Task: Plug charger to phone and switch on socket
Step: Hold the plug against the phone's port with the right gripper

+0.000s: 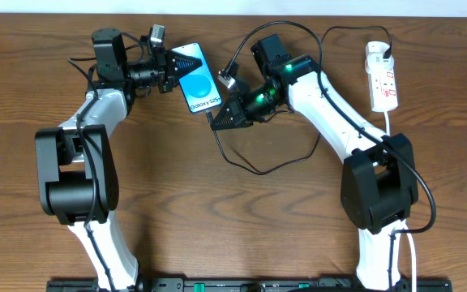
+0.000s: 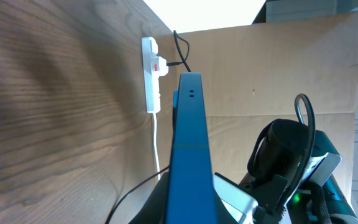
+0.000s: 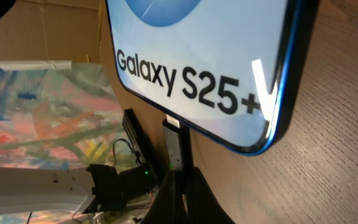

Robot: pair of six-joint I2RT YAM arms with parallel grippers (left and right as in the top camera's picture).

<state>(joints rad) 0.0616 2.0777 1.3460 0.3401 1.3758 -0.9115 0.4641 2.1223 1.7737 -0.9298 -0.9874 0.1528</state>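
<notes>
Seating the charger (image 3: 175, 146) tip needs square alignment with the phone (image 1: 198, 79) lower port; right gripper (image 1: 214, 122) pinches the tip, left gripper (image 1: 171, 66) clamps the phone.

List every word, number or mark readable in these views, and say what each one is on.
"Galaxy S25+": black lettering on the screen of the phone, sharp in the right wrist view, tiny in the overhead view.
Red marks on the socket: too small to read.
No other legible text shows in any view.
</notes>
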